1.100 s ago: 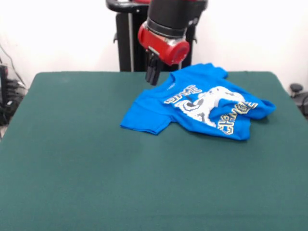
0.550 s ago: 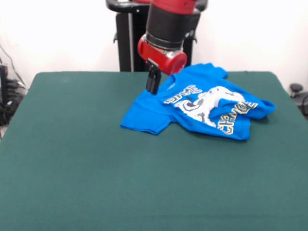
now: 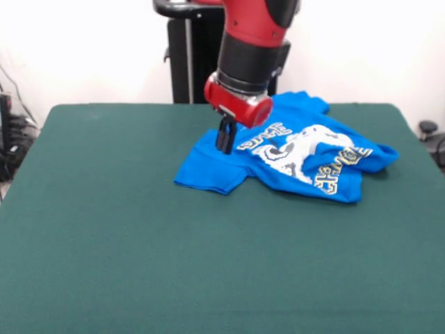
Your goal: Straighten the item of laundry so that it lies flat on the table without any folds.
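**Tool drops onto the shirt's left part**

Since the earlier frames, the arm has come down and shifted slightly right, so the tool [image 3: 225,142] now sits low over the left part of the shirt [image 3: 285,149] instead of hanging beside its edge. Its fingers look drawn narrow, close together; whether cloth is pinched between them I cannot tell. That spot probably serves as a grip point for pulling the bunched fabric outward.

Left of the shirt, the counter [image 3: 104,209] offers open green felt for spreading. Right of the tool, the shirt lies rumpled toward the far right, its lettering creased and its right end folded. Nothing else blocks the way except the arm itself, which hides part of the shirt's collar area.
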